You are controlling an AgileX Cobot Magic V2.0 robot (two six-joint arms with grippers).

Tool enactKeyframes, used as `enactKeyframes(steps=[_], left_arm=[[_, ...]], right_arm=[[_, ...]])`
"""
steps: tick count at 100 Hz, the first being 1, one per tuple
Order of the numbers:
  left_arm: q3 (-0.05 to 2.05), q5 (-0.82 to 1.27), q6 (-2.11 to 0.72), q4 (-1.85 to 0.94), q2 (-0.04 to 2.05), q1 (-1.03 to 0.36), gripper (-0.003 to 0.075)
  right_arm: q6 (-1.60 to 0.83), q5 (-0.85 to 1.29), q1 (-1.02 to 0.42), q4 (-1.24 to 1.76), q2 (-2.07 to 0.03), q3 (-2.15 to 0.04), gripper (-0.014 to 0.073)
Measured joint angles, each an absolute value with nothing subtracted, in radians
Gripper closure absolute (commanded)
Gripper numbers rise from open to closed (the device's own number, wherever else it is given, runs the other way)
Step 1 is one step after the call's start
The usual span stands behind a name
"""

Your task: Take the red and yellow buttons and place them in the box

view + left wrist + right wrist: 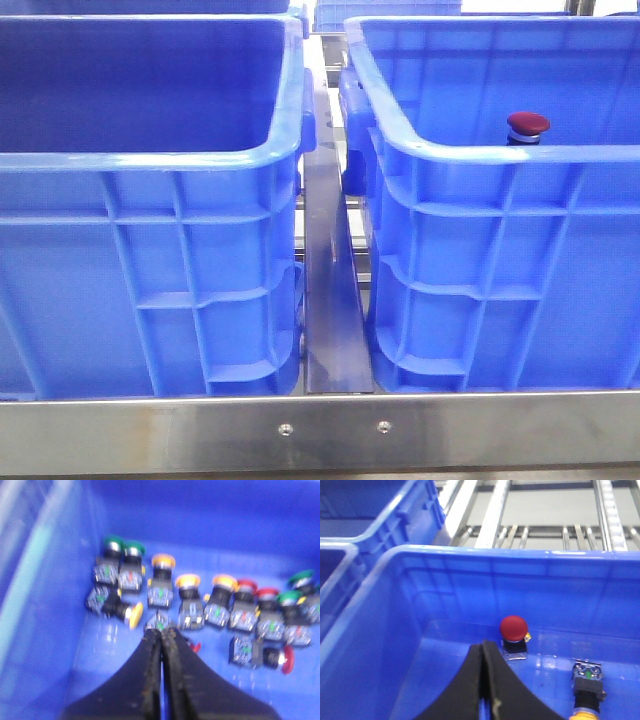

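A red button [527, 126] stands upright in the right blue box [480, 152]. In the right wrist view the red button [513, 629] stands just beyond my right gripper [483, 645], which is shut and empty. A yellow-capped button [587, 680] lies beside it on the box floor [445, 680]. My left gripper [161, 631] is shut and empty, low inside a blue crate [200, 520]. Several loose buttons lie ahead of it, some yellow [163, 561] and some red [246, 586]. One button's clear block [159, 621] lies right at the fingertips. Neither gripper shows in the front view.
Green-capped buttons [134, 548] lie among the others. The left crate [150, 160] stands beside the right box, with a metal rail [335, 300] between them. A steel frame bar [320, 430] runs along the front. Conveyor rollers [545, 530] lie behind the box.
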State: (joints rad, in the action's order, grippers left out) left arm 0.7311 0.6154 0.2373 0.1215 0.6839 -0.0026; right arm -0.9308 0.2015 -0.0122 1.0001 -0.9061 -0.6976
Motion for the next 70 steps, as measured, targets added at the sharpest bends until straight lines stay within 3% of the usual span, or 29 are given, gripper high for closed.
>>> enactKeyframes(steps=[20, 70], left_arm=[[0.638, 0.551, 0.237, 0.122, 0.536, -0.003, 0.0741], [0.435, 0.455, 0.237, 0.122, 0.257, -0.003, 0.0741]], right_arm=[[-0.933, 0.102, -0.059, 1.000, -0.714, -0.552, 0.0687], [-0.933, 0.088, -0.059, 1.000, -0.217, -0.234, 0.0687]])
